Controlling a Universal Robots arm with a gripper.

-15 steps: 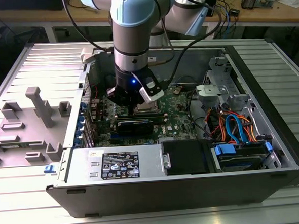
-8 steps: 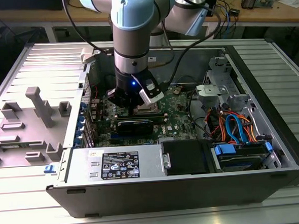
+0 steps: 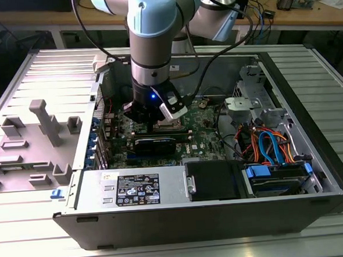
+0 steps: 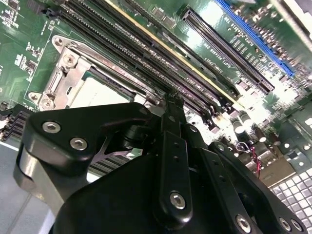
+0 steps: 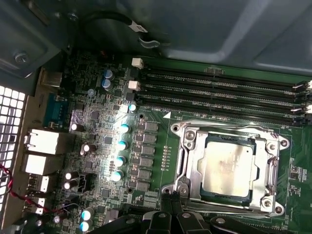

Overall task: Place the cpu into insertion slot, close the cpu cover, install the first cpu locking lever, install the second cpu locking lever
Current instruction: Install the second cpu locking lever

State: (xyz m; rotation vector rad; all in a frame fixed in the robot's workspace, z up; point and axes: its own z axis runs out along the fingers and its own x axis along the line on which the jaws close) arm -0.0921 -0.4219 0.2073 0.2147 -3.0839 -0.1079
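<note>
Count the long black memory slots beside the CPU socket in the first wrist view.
4 long black memory slots, lying parallel between the silver metal cover frame over the silver-grey square CPU and the grey case wall. Their far ends run out of frame.

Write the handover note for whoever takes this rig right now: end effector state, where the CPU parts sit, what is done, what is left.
End effector: down inside the open computer case, at the near edge of the insertion slot; its fingers look closed together, holding nothing.
The cpu: lying flat in the slot, silver top facing up.
The cpu cover: down over the chip, framing it.
Done: chip placed, cover closed, judging by the first wrist view.
Left: the two locking levers. I cannot tell from these views whether either is latched; check along the socket edges before going on.
</note>
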